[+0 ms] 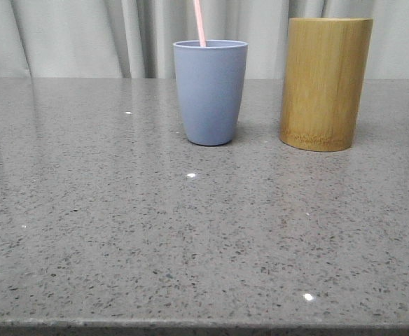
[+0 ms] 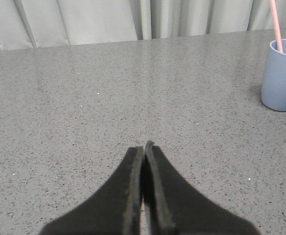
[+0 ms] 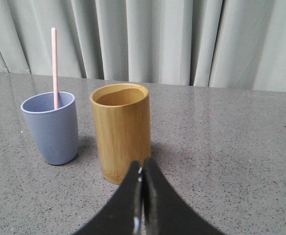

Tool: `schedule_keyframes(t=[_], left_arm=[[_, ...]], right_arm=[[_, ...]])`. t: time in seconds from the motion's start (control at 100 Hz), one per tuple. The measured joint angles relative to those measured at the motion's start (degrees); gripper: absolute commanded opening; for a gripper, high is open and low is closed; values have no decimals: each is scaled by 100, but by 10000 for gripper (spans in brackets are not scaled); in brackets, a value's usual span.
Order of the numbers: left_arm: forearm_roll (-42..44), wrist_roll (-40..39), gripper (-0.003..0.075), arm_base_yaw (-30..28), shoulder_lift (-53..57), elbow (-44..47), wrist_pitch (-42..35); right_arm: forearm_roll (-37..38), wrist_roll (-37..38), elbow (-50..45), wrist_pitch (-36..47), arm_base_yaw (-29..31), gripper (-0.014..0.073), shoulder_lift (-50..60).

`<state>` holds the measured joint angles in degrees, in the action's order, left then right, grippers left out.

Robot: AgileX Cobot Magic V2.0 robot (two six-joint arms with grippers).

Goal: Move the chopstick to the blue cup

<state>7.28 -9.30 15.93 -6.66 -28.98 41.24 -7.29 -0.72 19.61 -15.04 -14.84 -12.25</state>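
1. Already your chopstick [image 1: 199,23] stands in the blue cup [image 1: 210,91], leaning on its rim, so the transfer looks finished
2. Beside it, the bamboo holder [image 1: 324,82] sits empty
3. Your left gripper [image 2: 144,148] and right gripper [image 3: 141,166] are pinched closed, holding nothing

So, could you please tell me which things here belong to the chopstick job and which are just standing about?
Part of the job:
- chopstick, standing in the cup
- blue cup

Just standing about:
- bamboo holder, right of the cup
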Motion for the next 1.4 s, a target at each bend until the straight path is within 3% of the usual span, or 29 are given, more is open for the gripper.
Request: schedule_keyframes(t=[0.14,0.43,0.76,0.97,1.4], left_arm=[[14,0,-19,-169,0,161,-269],[-451,482,-19,-1067,19,1208,-2143],[-659,669,-19,-1617,471,2195,-3072],[-775,677,-19,-1697,686,2911,-3458],[-902,677,-19,-1697,686,2912,-3395]], right_arm=[[0,0,0,0,0,-69,0],[0,0,0,0,0,-69,0],[0,0,0,0,0,-69,0],[0,0,0,0,0,-69,0],[0,0,0,4,5,-69,0]])
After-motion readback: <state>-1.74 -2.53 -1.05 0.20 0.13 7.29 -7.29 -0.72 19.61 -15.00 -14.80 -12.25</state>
